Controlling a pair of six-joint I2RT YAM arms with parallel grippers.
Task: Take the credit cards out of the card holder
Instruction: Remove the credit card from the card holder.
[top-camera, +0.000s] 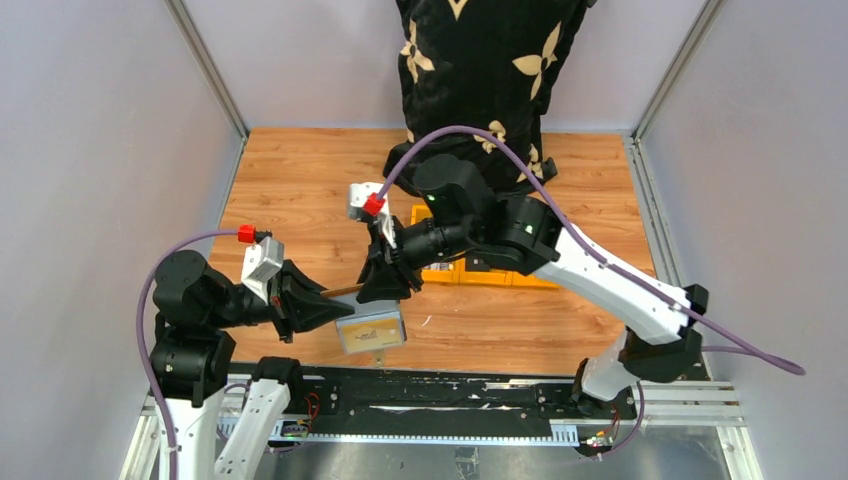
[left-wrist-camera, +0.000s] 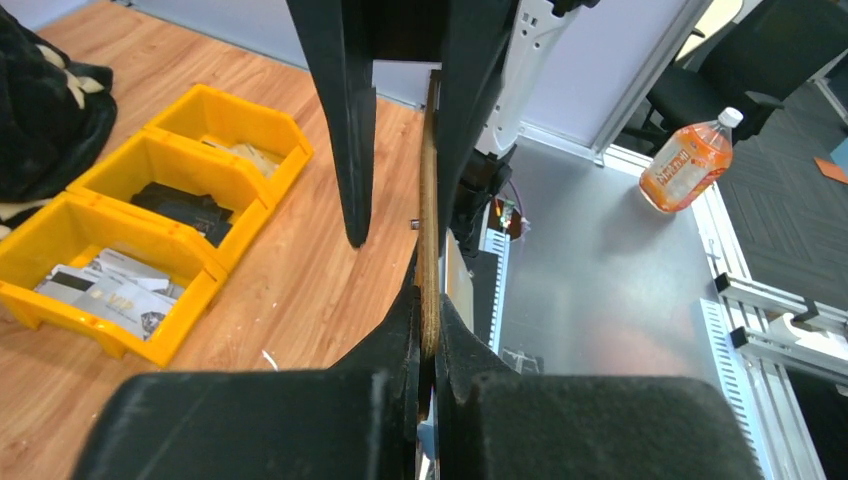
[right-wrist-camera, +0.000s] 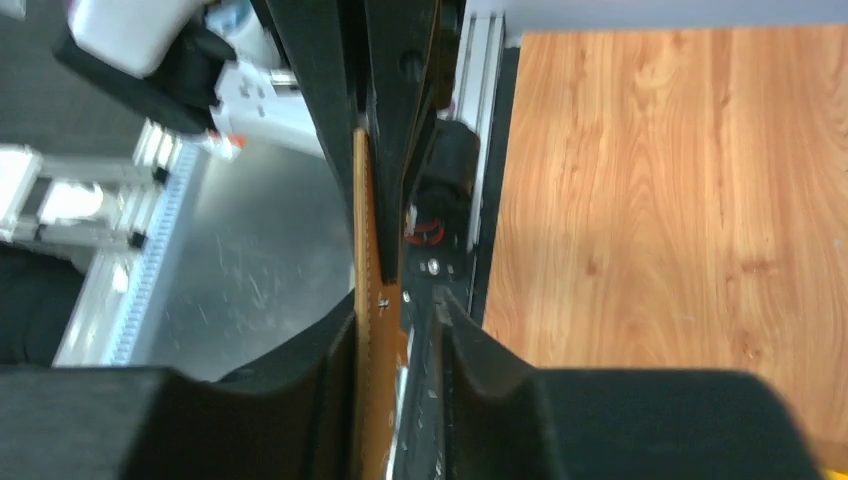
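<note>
Robotics lab cell, no question: left arm (top-camera: 190, 330) and right arm (top-camera: 600, 270) bolted to a black mounting plate (top-camera: 430, 405) at the edge of a wood-grain counter (top-camera: 300, 170), with grey panels (top-camera: 100, 150) in aluminium framing boxing it in. Yellow bins (left-wrist-camera: 185, 150) line the wood. Beyond the cell there's a black office chair (left-wrist-camera: 740, 80), dark carpet (left-wrist-camera: 790, 200) and an orange drink bottle (left-wrist-camera: 690, 160).

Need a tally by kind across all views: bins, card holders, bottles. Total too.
yellow bins: 3
card holder: 1
orange drink bottle: 1
Total: 5
</note>
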